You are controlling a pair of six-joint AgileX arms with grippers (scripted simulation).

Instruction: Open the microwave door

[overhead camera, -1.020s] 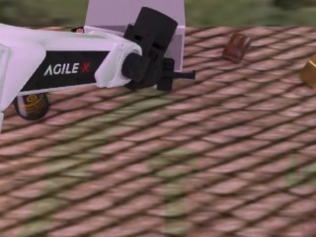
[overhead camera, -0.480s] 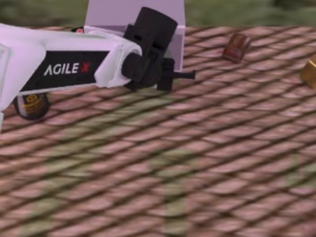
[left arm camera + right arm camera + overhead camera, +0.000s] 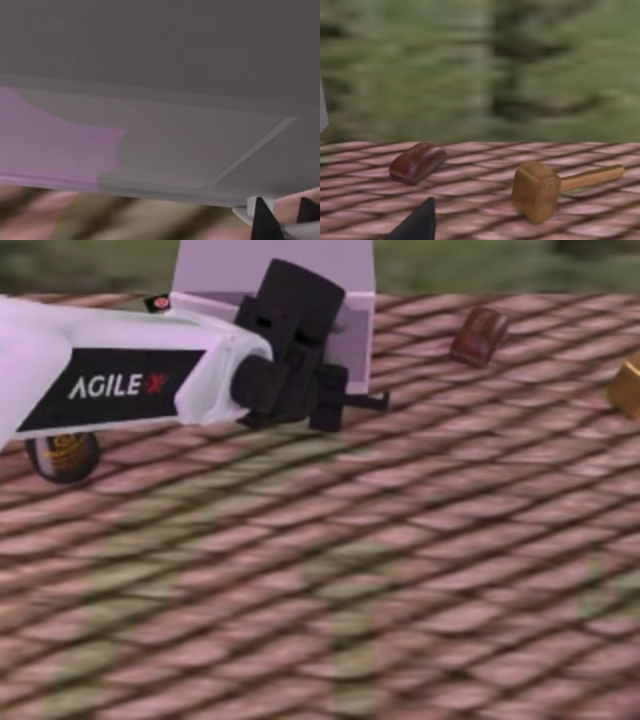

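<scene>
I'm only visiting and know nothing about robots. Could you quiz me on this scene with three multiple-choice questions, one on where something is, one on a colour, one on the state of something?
1. Where is the boxy pale lavender-white microwave in the top view?
A. far edge, left of centre
B. near edge
C. far right corner

2. What colour is the small rounded block lying beside the wooden mallet?
A. blue
B. reddish brown
C. white

3. Which arm is at the microwave?
A. the right arm
B. both arms
C. the left arm

Answers:
1. A, the top view shows it at the table's far edge, left of centre.
2. B, the right wrist view shows it glossy reddish brown.
3. C, the left pincer is at the microwave's front right corner, and its wrist view is filled by the pale lavender door panel with greyish window; the right pincer is off by the mallet.
</scene>
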